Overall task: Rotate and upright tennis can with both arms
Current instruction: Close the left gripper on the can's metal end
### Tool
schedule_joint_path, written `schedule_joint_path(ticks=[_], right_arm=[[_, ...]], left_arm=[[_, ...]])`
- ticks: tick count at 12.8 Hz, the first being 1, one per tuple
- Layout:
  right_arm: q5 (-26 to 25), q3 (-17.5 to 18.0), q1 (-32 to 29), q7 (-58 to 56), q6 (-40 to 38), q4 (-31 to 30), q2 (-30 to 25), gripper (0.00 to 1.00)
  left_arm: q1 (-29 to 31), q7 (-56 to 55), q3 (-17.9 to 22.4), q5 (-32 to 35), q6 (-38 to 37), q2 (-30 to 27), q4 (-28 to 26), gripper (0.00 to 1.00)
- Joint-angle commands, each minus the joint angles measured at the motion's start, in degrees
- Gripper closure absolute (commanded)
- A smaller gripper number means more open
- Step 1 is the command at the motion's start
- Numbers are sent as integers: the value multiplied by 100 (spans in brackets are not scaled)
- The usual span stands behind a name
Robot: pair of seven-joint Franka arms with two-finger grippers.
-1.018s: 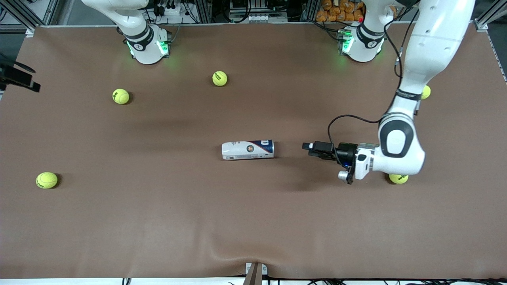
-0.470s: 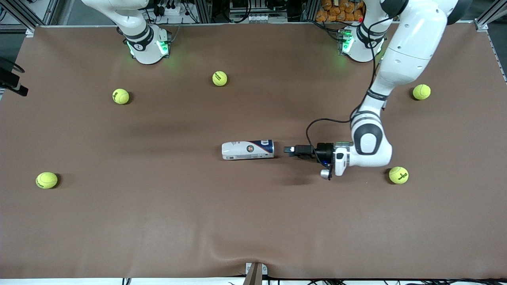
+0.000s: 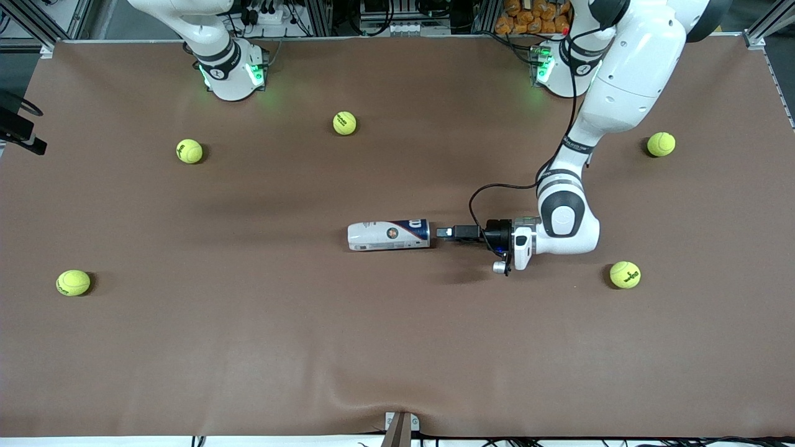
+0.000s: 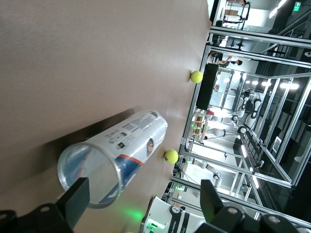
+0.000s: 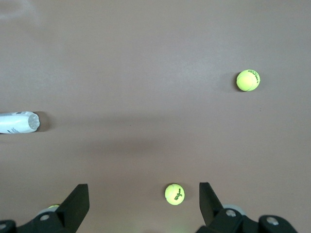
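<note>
While the tennis can [image 3: 389,234] lay on its side at mid-table, I held the left gripper [image 3: 445,233], fingers spread, just beside its open end, not touching. I kept the right gripper [image 5: 141,204] waiting, spread, above the table [image 3: 397,347].

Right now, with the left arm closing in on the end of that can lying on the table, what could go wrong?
The tennis can lies on its side, free to roll. If the left gripper, jaws open at the can's open end, bumps the rim, it may skid toward the right arm's end. The right gripper hangs high over the table, too distant to steady it.
</note>
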Motion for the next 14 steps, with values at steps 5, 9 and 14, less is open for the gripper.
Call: schedule_joint_path(ticks=[5, 9, 14], right_arm=[[-636, 536, -154, 627, -800, 488, 89, 0], [-303, 501, -269, 557, -704, 488, 97, 0], [-222, 527, -427, 347, -432, 295, 80, 0]], left_arm=[[-545, 106, 4, -719, 423, 106, 6, 0], [-554, 202, 4, -719, 459, 203, 50, 50], [-493, 501, 4, -719, 450, 317, 111, 100]])
